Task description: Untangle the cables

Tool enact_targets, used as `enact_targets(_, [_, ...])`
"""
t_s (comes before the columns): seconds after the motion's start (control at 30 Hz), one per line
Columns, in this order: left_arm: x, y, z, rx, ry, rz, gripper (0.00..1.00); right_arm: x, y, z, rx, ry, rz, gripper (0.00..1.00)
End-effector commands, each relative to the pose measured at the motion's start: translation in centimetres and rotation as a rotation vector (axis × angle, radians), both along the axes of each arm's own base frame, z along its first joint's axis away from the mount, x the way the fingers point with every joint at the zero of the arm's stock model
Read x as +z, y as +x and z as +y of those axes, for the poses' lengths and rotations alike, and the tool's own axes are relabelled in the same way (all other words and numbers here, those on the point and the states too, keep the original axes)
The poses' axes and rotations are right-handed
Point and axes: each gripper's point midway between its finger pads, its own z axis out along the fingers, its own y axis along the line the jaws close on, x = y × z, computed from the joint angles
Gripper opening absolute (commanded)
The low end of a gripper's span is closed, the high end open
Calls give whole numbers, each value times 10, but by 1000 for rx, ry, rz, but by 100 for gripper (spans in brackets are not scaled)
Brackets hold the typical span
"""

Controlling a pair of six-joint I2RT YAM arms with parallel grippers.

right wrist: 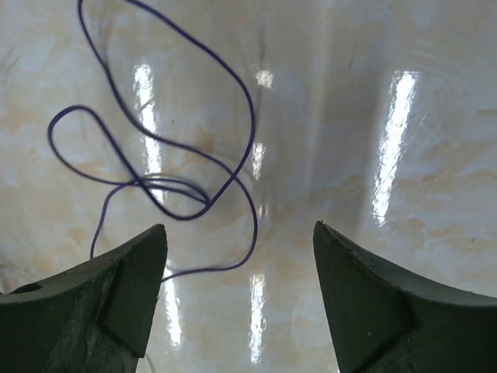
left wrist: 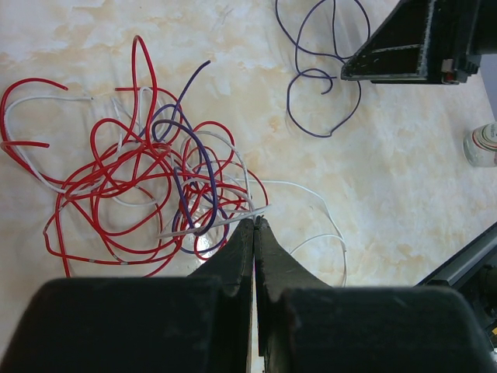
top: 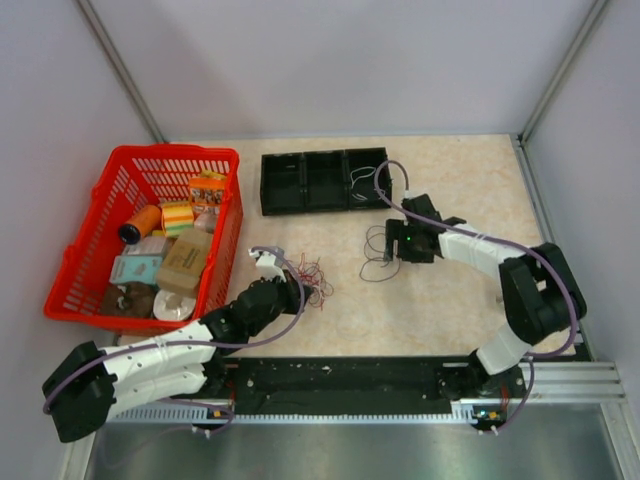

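Beige marbled tabletop [top: 470, 180], grey walls round it, pretty shiny under the lights.

So the left gripper [left wrist: 254, 225] has its fingers pressed flat together, no gap at all, with the tips sitting right at the near edge of the tangle [left wrist: 155, 186]. A white strand crosses right at the tips, but honestly I can't tell if it's pinched or just passing underneath. From those tips the mess of red, white and purple loops spreads ahead and off to the left in the wrist view, and a couple of loose white ends trail the other way. It's a round clump, no real long axis to it.

The right gripper [right wrist: 239, 229] has its jaws wide apart, holding nothing. Below it and to its left lies one purple cable [right wrist: 167, 186], loose on the table and well apart from the clump.

My read: the right arm is the one that counts for the next pull, since it's moving low over the loose purple cable and the left arm is still.

Further out: red basket [top: 120, 170] of stuff on the left, black tray [top: 300, 180] at the back.
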Motion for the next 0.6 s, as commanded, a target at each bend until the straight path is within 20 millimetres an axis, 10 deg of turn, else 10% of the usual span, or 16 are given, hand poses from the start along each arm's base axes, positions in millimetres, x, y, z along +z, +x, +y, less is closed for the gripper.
enact_targets(0.0, [11, 3, -4, -2, -42, -40, 0, 12, 38, 4, 10, -85, -112, 74])
enact_targets(0.57, [13, 0, -5, -26, -54, -58, 0, 1, 38, 65, 665, -151, -159, 69])
